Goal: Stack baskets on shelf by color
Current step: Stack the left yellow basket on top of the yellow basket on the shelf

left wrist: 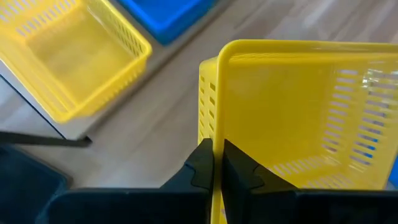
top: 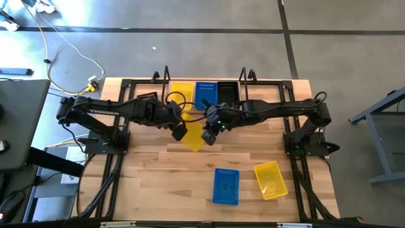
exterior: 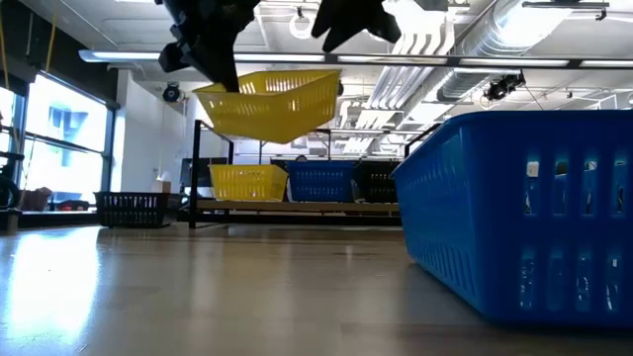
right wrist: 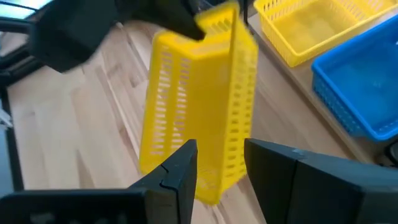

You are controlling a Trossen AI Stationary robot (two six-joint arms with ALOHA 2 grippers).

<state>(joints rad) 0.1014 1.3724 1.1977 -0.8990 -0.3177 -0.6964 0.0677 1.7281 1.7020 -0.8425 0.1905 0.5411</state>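
Note:
My left gripper (top: pixel 180 131) is shut on a yellow basket (top: pixel 195 138) held in the air over the table's middle, in front of the shelf (top: pixel 209 84). My right gripper (right wrist: pixel 221 152) is open. Its fingers are still above the same basket's (right wrist: pixel 199 106) far end from the left gripper. On the shelf plank (exterior: pixel 297 207) stand a yellow basket (exterior: pixel 247 182), a blue one (exterior: pixel 321 181) and a black one (exterior: pixel 376 181), side by side on their bottoms. My left gripper pinches the yellow basket's side wall just below the rim (left wrist: pixel 208 118), one finger inside the basket and one outside. It comes slanting from above on the table's left side. The basket (exterior: pixel 272 104) is lifted clear, open side up and slightly tilted. I cannot tell whether my right gripper touches it.
A blue basket (top: pixel 226 185) and a yellow basket (top: pixel 271 179) lie on the tabletop near its front edge, right of the middle. Another black basket (exterior: pixel 134 208) sits left of the shelf. Bare wood lies on the table's near left (top: pixel 158 183).

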